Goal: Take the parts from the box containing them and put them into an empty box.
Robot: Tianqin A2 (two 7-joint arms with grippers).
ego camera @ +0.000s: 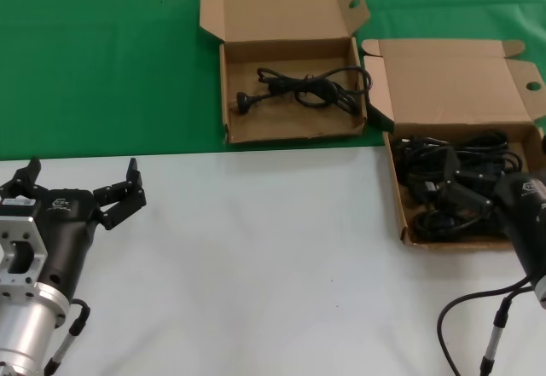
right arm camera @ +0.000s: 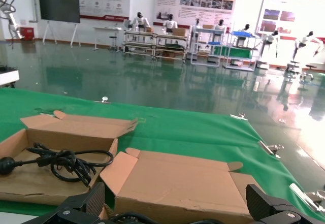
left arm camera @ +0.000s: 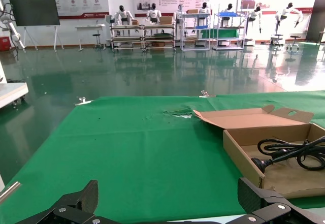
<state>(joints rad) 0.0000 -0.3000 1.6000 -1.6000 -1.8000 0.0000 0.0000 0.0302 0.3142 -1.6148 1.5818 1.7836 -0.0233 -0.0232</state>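
Note:
The wider box (ego camera: 397, 197) at the right holds a tangle of several black cords (ego camera: 478, 150). My right gripper (ego camera: 465, 193) hangs low over that tangle, open; in the right wrist view its fingers (right arm camera: 94, 203) stand wide apart above the cords (right arm camera: 129, 218), with nothing between them, facing the raised lid (right arm camera: 177, 178). The narrower box (ego camera: 226, 95) farther back at the centre holds one looped cord (ego camera: 303, 88), which also shows as cord (right arm camera: 63, 160) and cord (left arm camera: 292, 150). My left gripper (ego camera: 81, 180) waits open over the white table at the near left, empty (left arm camera: 170, 203).
Green cloth (ego camera: 94, 60) covers the far half of the table and white surface (ego camera: 256, 257) the near half. Both boxes have lids standing open at the back. The right arm's own cable (ego camera: 469, 308) loops at the near right.

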